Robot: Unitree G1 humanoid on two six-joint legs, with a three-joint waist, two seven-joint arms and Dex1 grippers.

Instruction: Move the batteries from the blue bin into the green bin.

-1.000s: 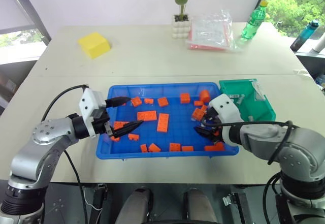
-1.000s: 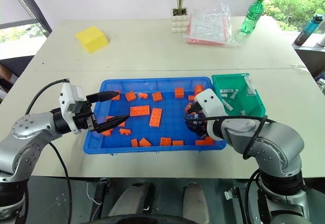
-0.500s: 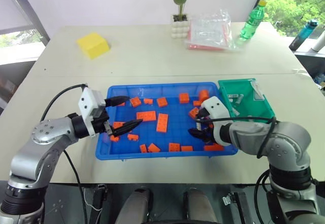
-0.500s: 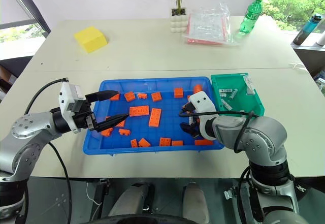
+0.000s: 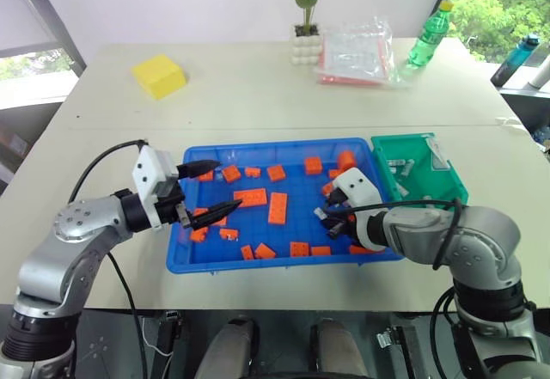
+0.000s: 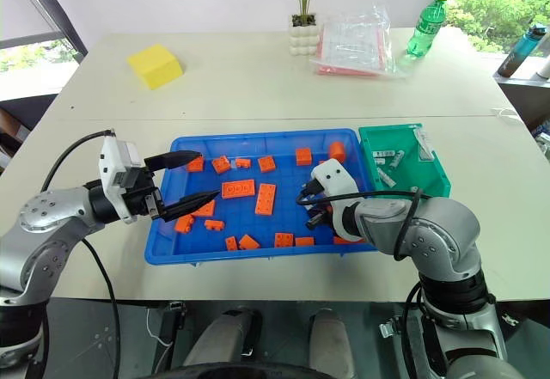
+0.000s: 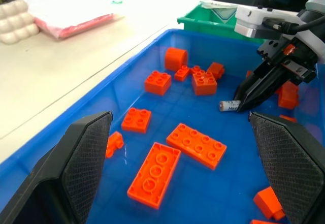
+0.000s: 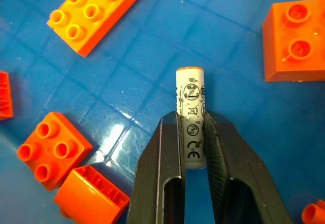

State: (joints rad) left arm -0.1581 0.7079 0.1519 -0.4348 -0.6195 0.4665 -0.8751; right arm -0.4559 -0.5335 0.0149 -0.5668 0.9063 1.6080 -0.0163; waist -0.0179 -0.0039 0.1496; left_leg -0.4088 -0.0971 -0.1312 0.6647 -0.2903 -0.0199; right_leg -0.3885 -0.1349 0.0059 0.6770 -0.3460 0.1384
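The blue bin point(image 5: 284, 264) lies in front of me with a silver-grey battery point(image 8: 190, 109) low over its floor on the right side. My right gripper point(image 8: 189, 123) is shut on that battery, one black finger on each side; whether the battery rests on the floor I cannot tell. The left wrist view shows the same battery point(image 7: 229, 105) at the right gripper's tips. My left gripper point(image 5: 229, 188) hovers open over the bin's left part, holding nothing. The green bin point(image 5: 382, 151) stands against the blue bin's right end with a few batteries point(image 6: 387, 155) inside.
Several orange bricks point(image 5: 277, 208) are scattered across the blue bin, some close to the held battery. On the far table stand a yellow block point(image 5: 159, 76), a potted plant point(image 5: 306, 44), a plastic bag point(image 5: 357, 52) and a green bottle point(image 5: 430, 35).
My right gripper was open above the bin's right side; it has sunk a little, shifted left and shut on the battery. The left arm has not moved.
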